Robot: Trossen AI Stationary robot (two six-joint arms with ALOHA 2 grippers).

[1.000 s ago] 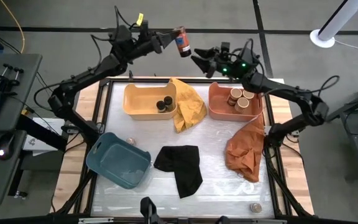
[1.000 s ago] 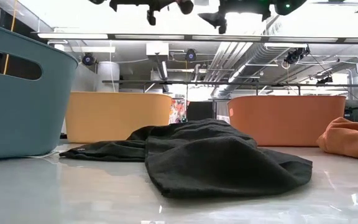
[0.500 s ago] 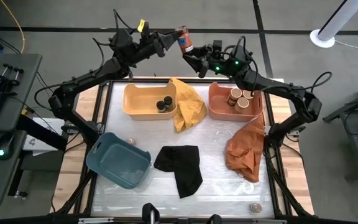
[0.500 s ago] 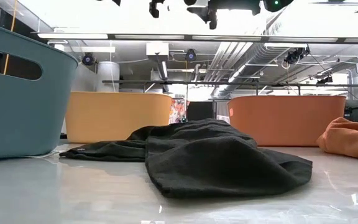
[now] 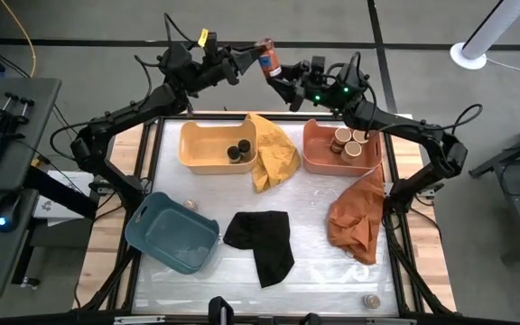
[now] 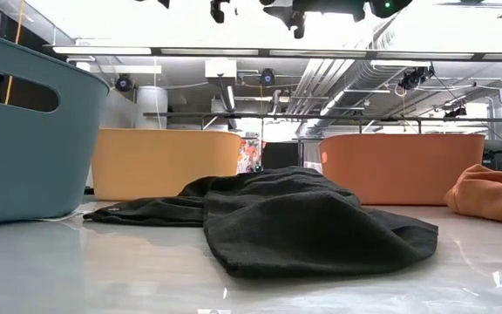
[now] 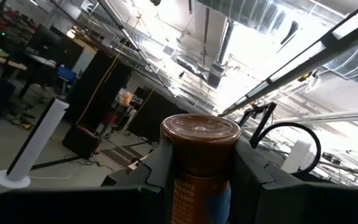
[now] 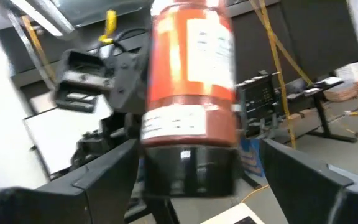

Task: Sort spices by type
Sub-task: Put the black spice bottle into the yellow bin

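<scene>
High view: my left gripper (image 5: pixel 258 60) was raised beyond the far edge of the table (image 5: pixel 314 253), pinching a spice jar (image 5: pixel 268 58) with an orange-red label. My right gripper (image 5: pixel 283 83) was just beside that jar, fingers spread. A second earlier the right gripper had been close to the jar, just short of its present place; half a second earlier it had already arrived, and it had hardly moved since. Two black-lidded jars (image 5: pixel 237 151) lay in the yellow tray (image 5: pixel 197 144), and tan-lidded jars (image 5: pixel 348 143) stood in the coral tray (image 5: pixel 319 153). The blue tray (image 5: pixel 165 235), the yellow cloth (image 5: pixel 273 153), the black cloth (image 5: pixel 264 239) and the rust-orange cloth (image 5: pixel 355 217) had not shifted.

Low view: the black cloth lay in the foreground, with the blue, yellow and coral trays behind it, unchanged. Only dark parts of the arms showed at the upper edge.

Left wrist view: my left fingers (image 7: pixel 257 171) were closed on both sides of the jar (image 7: pixel 199 162), its brown end facing the camera.

Right wrist view: my right fingers (image 8: pixel 303 180) stood wide apart on either side of the jar (image 8: pixel 191 93), whose dark end pointed toward them; whether they touched it could not be told.
</scene>
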